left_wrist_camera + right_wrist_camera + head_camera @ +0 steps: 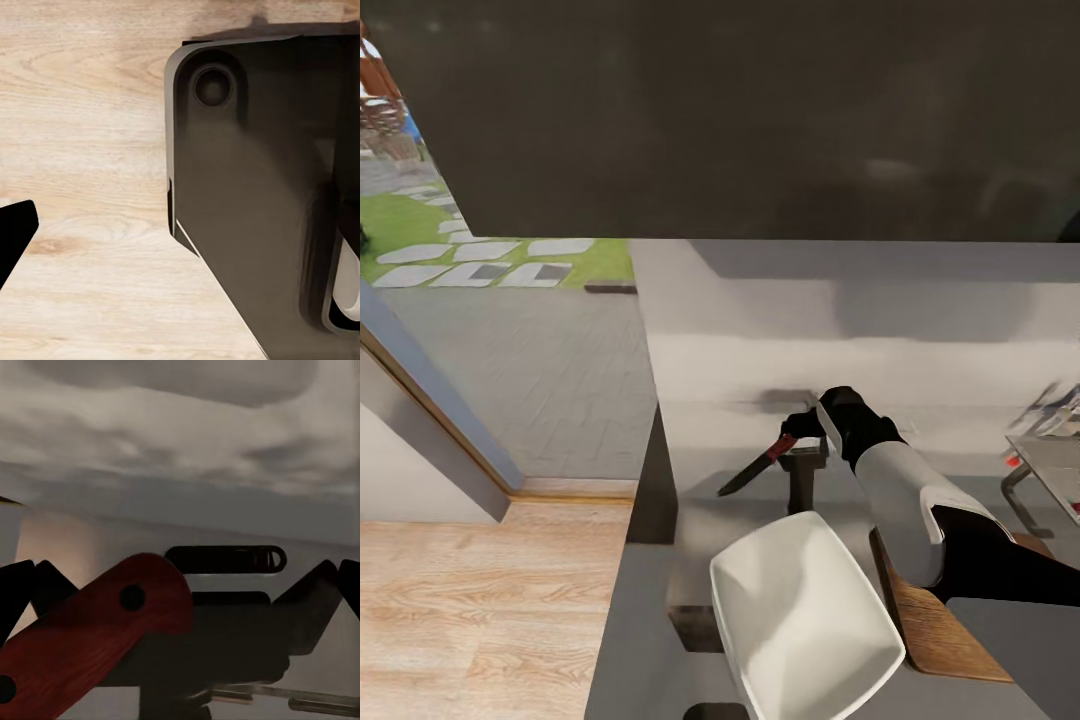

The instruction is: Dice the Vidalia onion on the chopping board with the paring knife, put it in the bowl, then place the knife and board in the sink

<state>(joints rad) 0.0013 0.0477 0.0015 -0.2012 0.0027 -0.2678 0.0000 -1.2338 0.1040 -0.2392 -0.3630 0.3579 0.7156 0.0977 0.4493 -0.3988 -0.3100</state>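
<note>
Up in the head view, the right pincer (797,447) is open at the paring knife's red handle, above the grey worktop (760,350) with the dark blade slanting down toward the robot's left. Its shadow falls on the metal below, so the knife looks clear of the surface. Nearer the robot sits the white bowl (800,610), and just beside it on the right the chopping board (940,630) lies partly under the right arm. A corner of the sink (1050,470) shows at the right edge, well apart from the knife. I cannot make out the onion or any diced bits.

From the left wrist, wooden floor (82,150) and the robot's dark base (247,187) fill the picture; a black fingertip shows at the edge, but whether that pincer is spread I cannot tell.

From the right wrist, the red handle (90,637) sits unclamped between the wide-open black fingers (22,585), with the pale worktop beyond.

My reading is that the knife is wanted either for cutting or for putting away. Once it is gripped, the next move calls for swinging it rightward with the blade kept off the bowl.
</note>
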